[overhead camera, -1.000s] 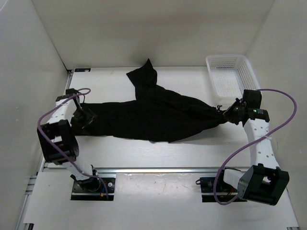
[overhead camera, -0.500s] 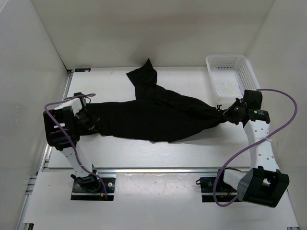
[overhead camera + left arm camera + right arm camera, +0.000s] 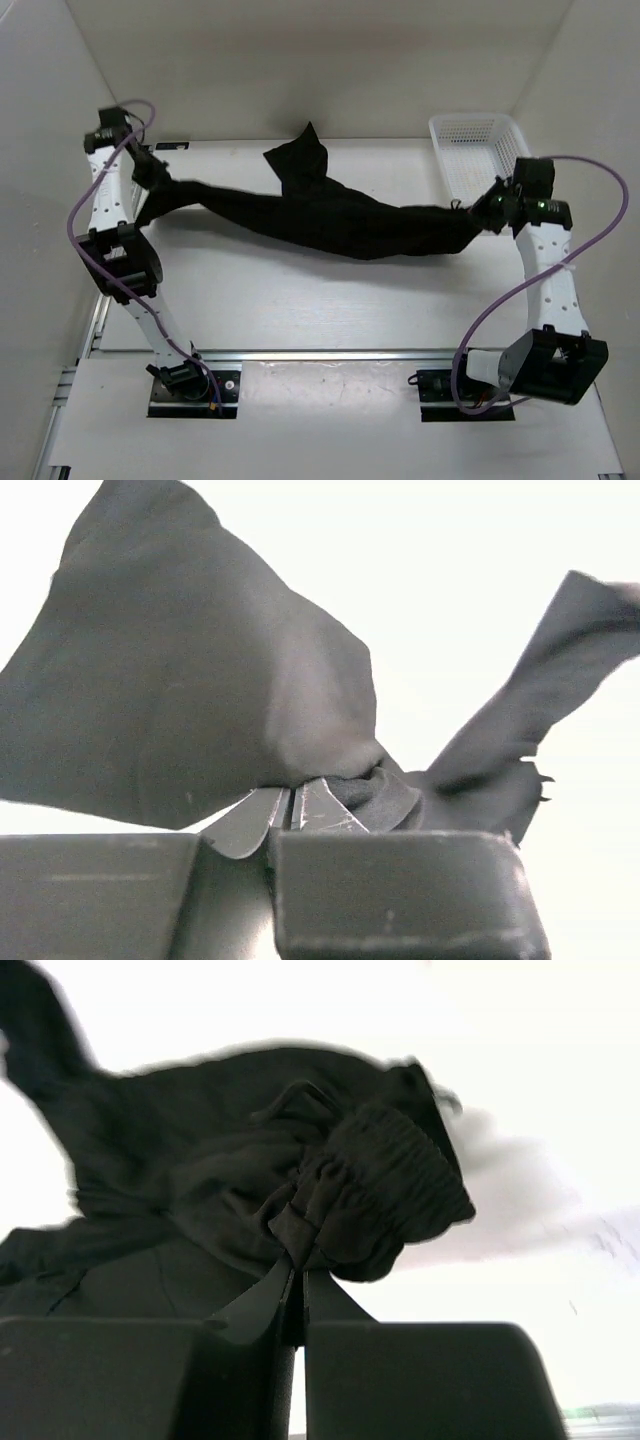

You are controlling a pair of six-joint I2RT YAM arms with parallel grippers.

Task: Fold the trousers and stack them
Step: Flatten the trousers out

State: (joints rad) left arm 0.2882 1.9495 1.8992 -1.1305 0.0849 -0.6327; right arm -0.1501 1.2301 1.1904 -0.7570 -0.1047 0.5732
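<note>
The black trousers (image 3: 330,215) hang stretched across the table between both arms, sagging in the middle, with one leg end (image 3: 300,152) trailing toward the back. My left gripper (image 3: 160,180) is raised at the far left, shut on a trouser leg end (image 3: 330,780). Over at the right, my right gripper (image 3: 482,212) is shut on the gathered elastic waistband (image 3: 390,1190). In both wrist views the jaws pinch black cloth between their tips.
A white mesh basket (image 3: 480,155) stands at the back right, just behind the right gripper. White walls close in the table at the left, back and right. The arm bases sit on a rail (image 3: 320,355) at the near edge.
The left gripper has shut on the trouser leg end and lifted it up and back toward the far left. The cloth has risen off the table and pulled taut. The right gripper moved slightly back.
</note>
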